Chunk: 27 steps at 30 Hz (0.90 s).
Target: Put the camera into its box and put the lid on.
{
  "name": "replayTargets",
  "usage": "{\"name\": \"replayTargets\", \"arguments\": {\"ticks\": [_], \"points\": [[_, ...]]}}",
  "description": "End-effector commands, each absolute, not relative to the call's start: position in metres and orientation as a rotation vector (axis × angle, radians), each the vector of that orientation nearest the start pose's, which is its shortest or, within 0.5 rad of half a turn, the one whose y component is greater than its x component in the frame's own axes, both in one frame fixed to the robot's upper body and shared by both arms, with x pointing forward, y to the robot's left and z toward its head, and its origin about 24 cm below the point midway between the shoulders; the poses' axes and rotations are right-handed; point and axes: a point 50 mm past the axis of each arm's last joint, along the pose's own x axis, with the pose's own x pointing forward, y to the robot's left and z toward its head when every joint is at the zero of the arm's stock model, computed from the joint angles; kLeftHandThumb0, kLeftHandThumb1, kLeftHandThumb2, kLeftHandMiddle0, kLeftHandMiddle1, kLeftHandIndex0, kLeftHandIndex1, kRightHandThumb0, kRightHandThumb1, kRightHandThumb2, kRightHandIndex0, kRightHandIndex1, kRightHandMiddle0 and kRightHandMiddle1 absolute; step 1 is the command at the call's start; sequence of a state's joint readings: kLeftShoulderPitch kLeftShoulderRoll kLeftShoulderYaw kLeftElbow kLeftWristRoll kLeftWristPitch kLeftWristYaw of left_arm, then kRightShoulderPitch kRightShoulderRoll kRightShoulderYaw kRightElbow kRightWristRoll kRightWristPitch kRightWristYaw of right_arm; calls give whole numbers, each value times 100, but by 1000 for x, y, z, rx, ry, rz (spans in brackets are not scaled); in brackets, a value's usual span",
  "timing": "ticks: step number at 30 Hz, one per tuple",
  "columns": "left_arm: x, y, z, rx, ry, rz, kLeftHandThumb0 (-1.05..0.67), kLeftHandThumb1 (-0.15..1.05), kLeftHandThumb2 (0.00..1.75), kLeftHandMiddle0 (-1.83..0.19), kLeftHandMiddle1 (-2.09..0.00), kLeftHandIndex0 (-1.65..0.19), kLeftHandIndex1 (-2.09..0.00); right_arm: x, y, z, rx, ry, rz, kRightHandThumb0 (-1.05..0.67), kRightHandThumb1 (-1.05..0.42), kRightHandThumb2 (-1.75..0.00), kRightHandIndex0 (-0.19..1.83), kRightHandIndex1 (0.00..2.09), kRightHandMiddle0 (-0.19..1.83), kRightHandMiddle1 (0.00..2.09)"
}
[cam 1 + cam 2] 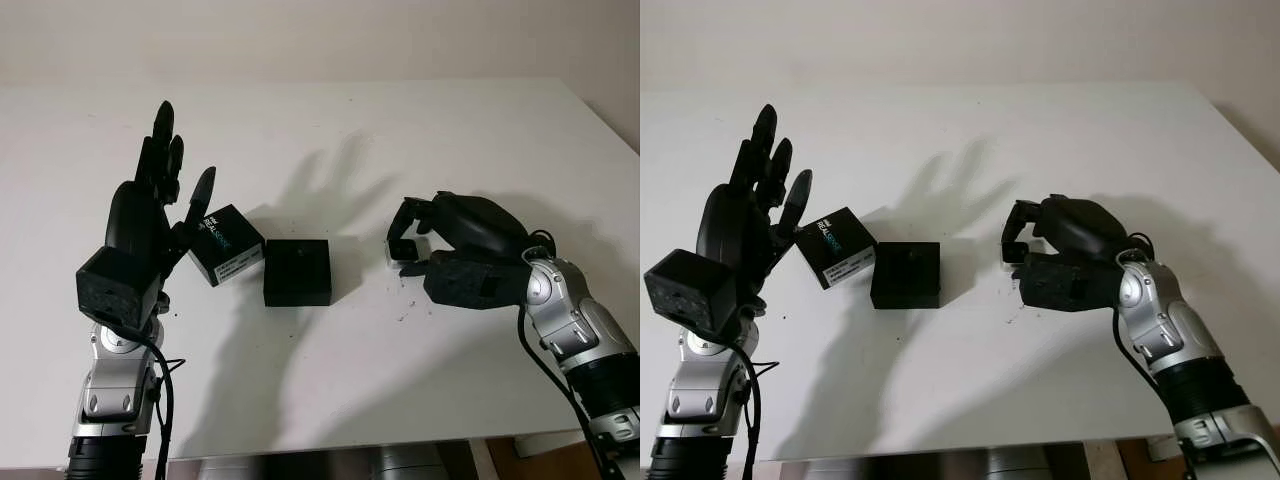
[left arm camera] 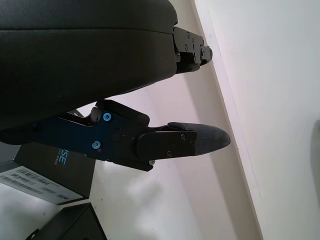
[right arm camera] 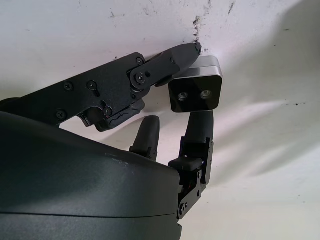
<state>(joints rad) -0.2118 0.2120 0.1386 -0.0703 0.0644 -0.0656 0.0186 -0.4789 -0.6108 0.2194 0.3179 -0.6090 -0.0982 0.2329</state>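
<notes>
A: Where is the small silver-and-black block camera [image 3: 196, 88] found?

B: On the white desk [image 1: 420, 130], right of the open black square box [image 1: 297, 271]; it is pinched by the right hand [image 1: 412, 243].

A: And the left hand [image 1: 160, 190]?

B: It is raised, open, beside the tilted black printed lid [image 1: 226, 244]. Two lenses are seen on the camera's dark face.
</notes>
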Motion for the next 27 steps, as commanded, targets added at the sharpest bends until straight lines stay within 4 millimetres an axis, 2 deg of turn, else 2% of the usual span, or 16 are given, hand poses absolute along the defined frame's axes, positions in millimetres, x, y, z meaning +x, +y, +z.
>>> {"name": "replayTargets", "arguments": {"ticks": [1,6,9,13,20,25,27], "points": [[282,204,134,262,-369,114,-62,105,40,-8,-5,-2,-5,335,-211,118,-1327,-74,318,-43,-84,-6,12,150,27,120],[282,203,134,267,-373,115,-62,105,40,-9,-6,-3,-6,334,-211,117,-1333,-69,324,-41,-86,-6,5,159,26,122],[282,203,135,263,-377,114,-61,105,40,-9,-6,-3,-6,333,-211,117,-1339,-86,328,-35,-91,-6,16,149,30,129],[281,203,135,265,-371,115,-62,105,40,-9,-6,-3,-6,333,-211,116,-1347,-95,339,-28,-99,-7,22,149,29,142],[281,202,134,267,-369,117,-62,105,39,-10,-6,-4,-6,333,-212,114,-1344,-127,344,-29,-105,-8,19,178,26,161],[280,202,134,280,-362,121,-63,105,39,-10,-6,-4,-6,334,-213,113,-1280,-101,352,-30,-105,-11,12,186,21,166],[280,202,134,297,-354,128,-63,105,38,-11,-6,-4,-6,335,-214,113,-1238,-79,359,-30,-105,-13,10,179,18,168]]}}
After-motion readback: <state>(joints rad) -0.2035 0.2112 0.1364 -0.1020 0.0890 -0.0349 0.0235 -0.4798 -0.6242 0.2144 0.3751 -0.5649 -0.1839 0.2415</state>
